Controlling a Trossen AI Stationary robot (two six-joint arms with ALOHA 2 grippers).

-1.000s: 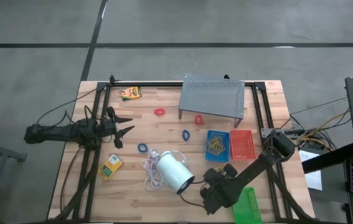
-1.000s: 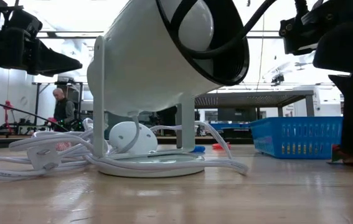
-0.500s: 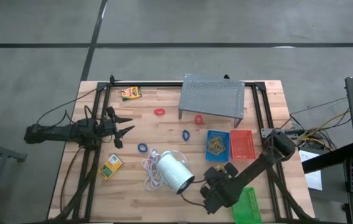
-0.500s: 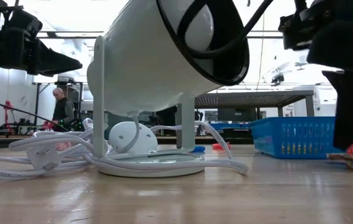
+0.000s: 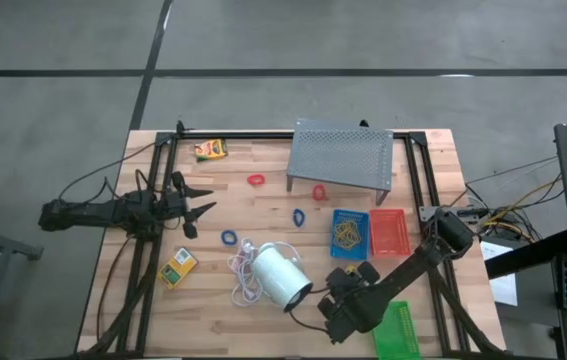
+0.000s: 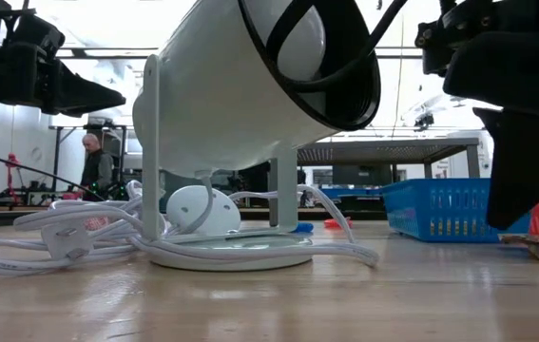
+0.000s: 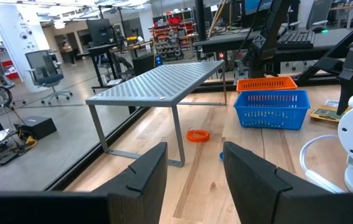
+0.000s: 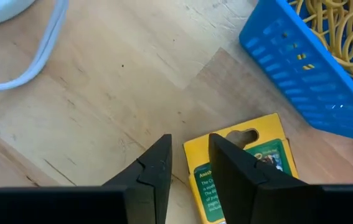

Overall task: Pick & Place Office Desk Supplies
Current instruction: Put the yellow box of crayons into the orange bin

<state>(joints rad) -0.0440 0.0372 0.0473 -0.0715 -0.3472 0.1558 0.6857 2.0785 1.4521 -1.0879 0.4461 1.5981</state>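
Yellow box (image 8: pixel 241 163) sits under your right gripper (image 8: pixel 188 163), fingers apart, nothing grasped. Loops (image 5: pixel 255 181) unsorted; only rubber bands (image 5: pixel 346 232) trayed. Left gripper (image 5: pixel 195 203) open, idle.

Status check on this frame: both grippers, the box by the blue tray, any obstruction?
Right gripper open, just above yellow-orange printed box, not gripping. Left gripper open, idle at left. Blue plastic tray of tan rubber bands close beside; white cord clear.
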